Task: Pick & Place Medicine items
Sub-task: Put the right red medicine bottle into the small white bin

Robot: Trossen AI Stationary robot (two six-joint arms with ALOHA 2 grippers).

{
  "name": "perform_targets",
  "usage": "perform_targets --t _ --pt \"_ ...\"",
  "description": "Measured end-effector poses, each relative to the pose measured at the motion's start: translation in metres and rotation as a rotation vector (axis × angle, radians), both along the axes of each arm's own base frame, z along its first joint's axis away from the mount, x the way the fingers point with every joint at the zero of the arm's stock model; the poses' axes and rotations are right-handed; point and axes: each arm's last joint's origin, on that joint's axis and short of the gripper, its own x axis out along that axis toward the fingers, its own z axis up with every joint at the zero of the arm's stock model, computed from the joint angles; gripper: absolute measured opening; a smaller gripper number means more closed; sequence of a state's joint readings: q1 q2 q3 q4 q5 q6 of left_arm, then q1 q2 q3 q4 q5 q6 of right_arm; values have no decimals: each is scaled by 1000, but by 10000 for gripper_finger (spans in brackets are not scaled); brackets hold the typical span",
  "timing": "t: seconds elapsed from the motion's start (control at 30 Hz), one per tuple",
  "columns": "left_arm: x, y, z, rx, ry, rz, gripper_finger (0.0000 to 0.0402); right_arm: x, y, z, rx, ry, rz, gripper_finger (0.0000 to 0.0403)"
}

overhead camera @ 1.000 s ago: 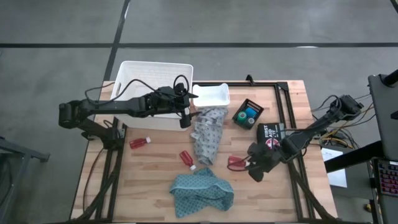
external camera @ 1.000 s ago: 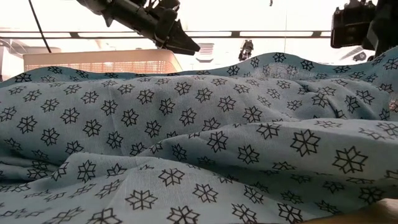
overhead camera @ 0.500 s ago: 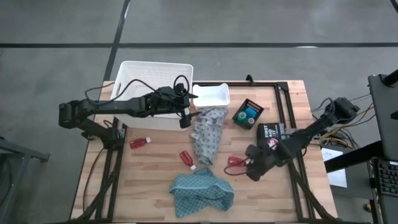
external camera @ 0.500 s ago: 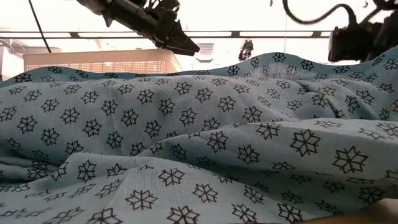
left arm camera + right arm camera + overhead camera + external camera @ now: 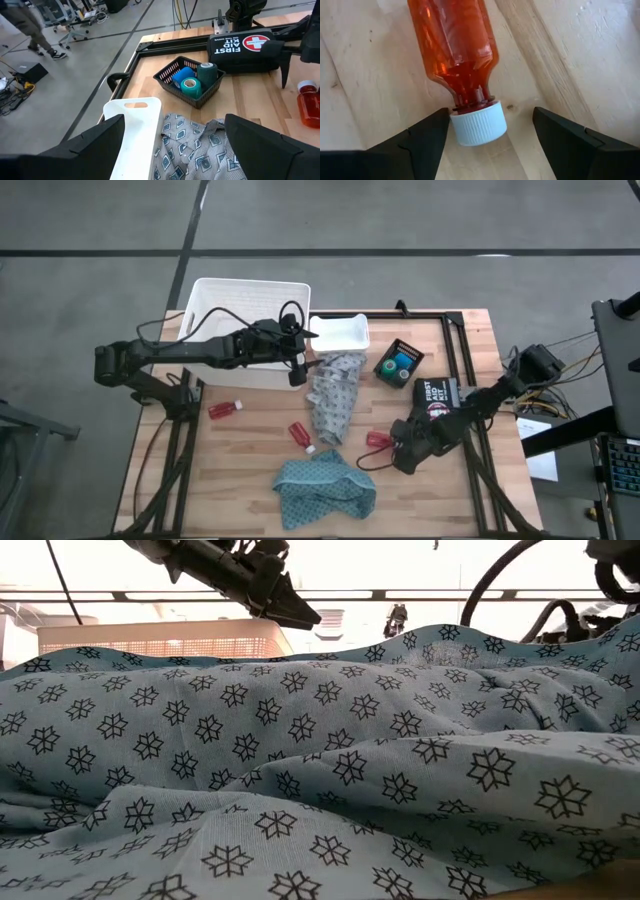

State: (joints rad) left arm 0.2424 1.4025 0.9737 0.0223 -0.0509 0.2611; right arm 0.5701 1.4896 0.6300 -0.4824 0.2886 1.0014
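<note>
We find the right gripper [image 5: 392, 450] open astride one red bottle [image 5: 462, 60] beside the first-aid pouch [image 5: 437, 393] — ungripped; nothing appears placed yet.

Grey concrete floor [image 5: 420, 215]; wooden table [image 5: 240, 440]

I see the white bin [image 5: 250, 330] at the table's [image 5: 250, 450] far left edge, a tray [image 5: 340, 332] just beside it. A cloth [image 5: 334, 395] lies mid-table below the tray, another cloth [image 5: 325, 488] at the near edge. A basket [image 5: 399, 363] sits right of the tray, the pouch [image 5: 437, 393] beside it. One bottle [image 5: 225, 409] lies left, one bottle [image 5: 301, 436] centre, one bottle [image 5: 379, 439] between my right gripper's [image 5: 398, 448] fingers. My left gripper [image 5: 305, 355] hangs beside the bin.
</note>
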Motion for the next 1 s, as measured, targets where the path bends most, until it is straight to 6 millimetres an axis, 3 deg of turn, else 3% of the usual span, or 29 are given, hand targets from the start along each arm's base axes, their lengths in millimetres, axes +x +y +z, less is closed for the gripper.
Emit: perform_targets --t 0.37,0.87,1.0 --pt "0 0 0 0 1 0 347 0 0 1 1 -7 -1 261" --pt "0 0 0 -1 5 0 347 0 0 1 1 -9 6 143" --pt "0 0 0 -1 5 0 347 1 1 2 5 -16 9 133"
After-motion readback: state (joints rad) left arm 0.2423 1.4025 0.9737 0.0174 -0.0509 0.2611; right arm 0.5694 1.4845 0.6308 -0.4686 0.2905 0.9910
